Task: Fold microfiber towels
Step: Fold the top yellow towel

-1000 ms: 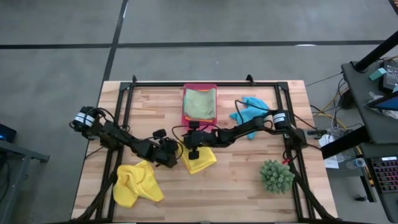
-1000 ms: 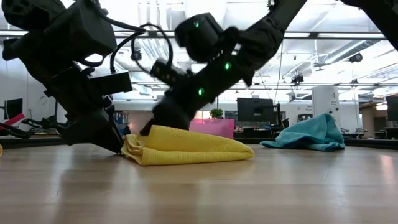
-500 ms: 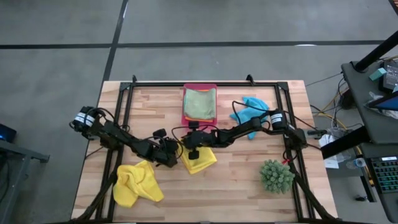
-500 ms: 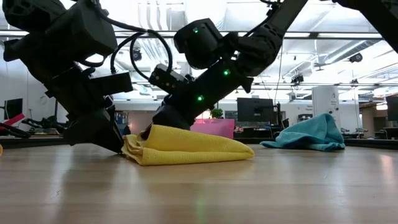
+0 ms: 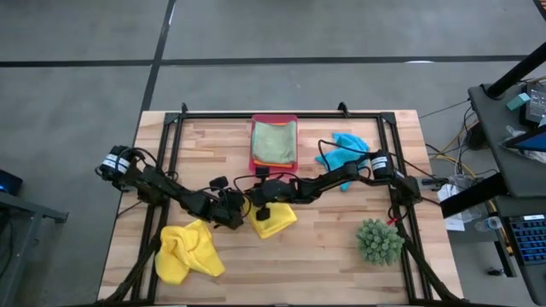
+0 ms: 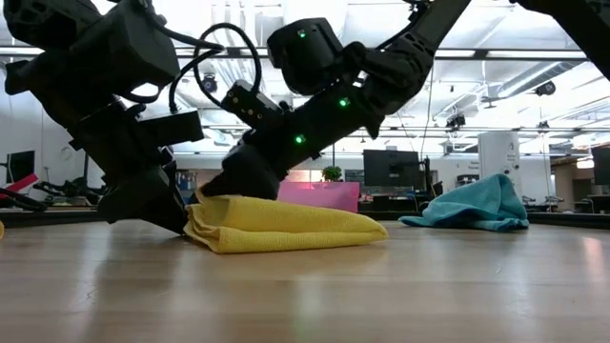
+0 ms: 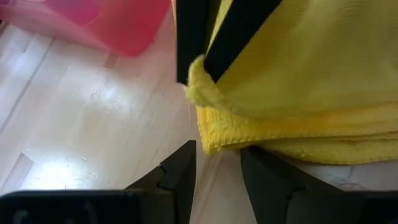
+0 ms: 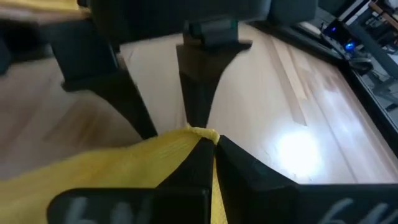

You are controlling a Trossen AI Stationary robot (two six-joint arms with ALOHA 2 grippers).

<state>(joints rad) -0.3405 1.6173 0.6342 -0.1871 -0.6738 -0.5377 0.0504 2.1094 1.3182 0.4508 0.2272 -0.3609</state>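
A folded yellow towel [image 5: 274, 219] lies mid-table, seen from the side in the low view [image 6: 286, 229]. My left gripper [image 5: 242, 214] is at its left corner, fingers either side of the stacked edge [image 7: 217, 140]. My right gripper [image 5: 255, 207] comes in from the right and is shut on the top layer's corner [image 8: 200, 134] just above. A second yellow towel [image 5: 188, 251] lies crumpled near the front left. A light green towel [image 5: 273, 141] lies in the pink tray [image 5: 275, 120]. A turquoise towel [image 5: 343, 150] is bunched at the back right. My left gripper is part open at the folded towel's left corner [image 7: 214, 146], several layers at their edge, its two fingers [image 7: 181, 167] apart, slanting down from the table's left. The towel lies flat on the table. My right gripper pinches the top layer's corner [image 8: 205, 133] at its fingertips [image 8: 194, 163], slanting down from the right, just above the left gripper. The corner is raised a little; the rest of the towel lies flat.
The spiky green plant [image 5: 380, 240] stands at the front right. The pink tray sits at the back centre. Bare wood lies in front of the folded towel and between it and the plant.
My right gripper has shut on the top layer's corner. It has risen and shifted slightly toward the towel's left end. The towel has stayed in place, and my left gripper has kept still.
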